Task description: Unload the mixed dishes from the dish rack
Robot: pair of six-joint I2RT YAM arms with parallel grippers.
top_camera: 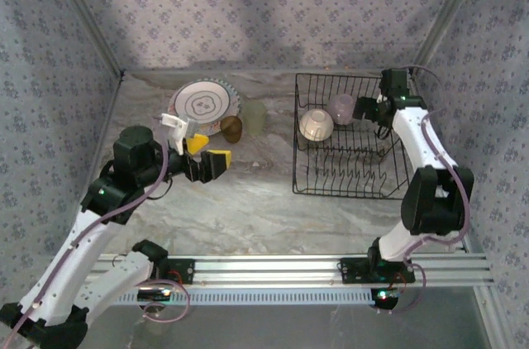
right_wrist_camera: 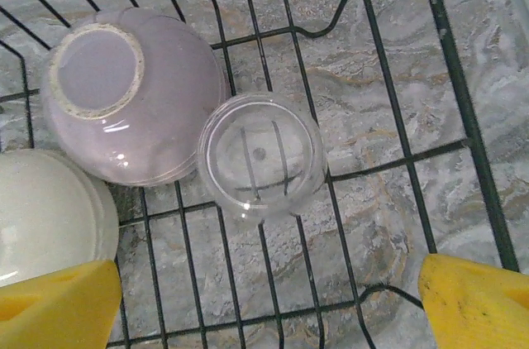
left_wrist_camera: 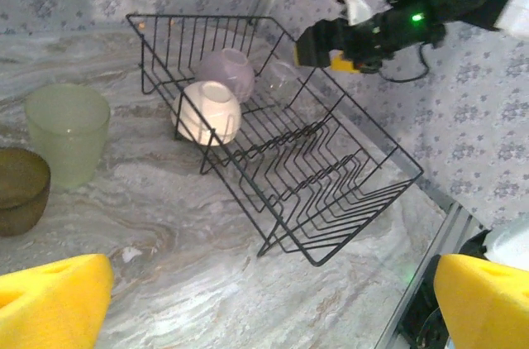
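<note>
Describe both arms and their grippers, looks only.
Both the left arm and right arm have white links, bulky black joints and a thin lilac cable looping alongside. A small green light glows on each. The left gripper and right gripper are black with yellow fingertip pads.

Wears white shells over black joints on the left arm and the right arm; trails thin lilac cables and shows small green lights along both; ends in a black left gripper and right gripper, each tipped with yellow wedge fingers
</note>
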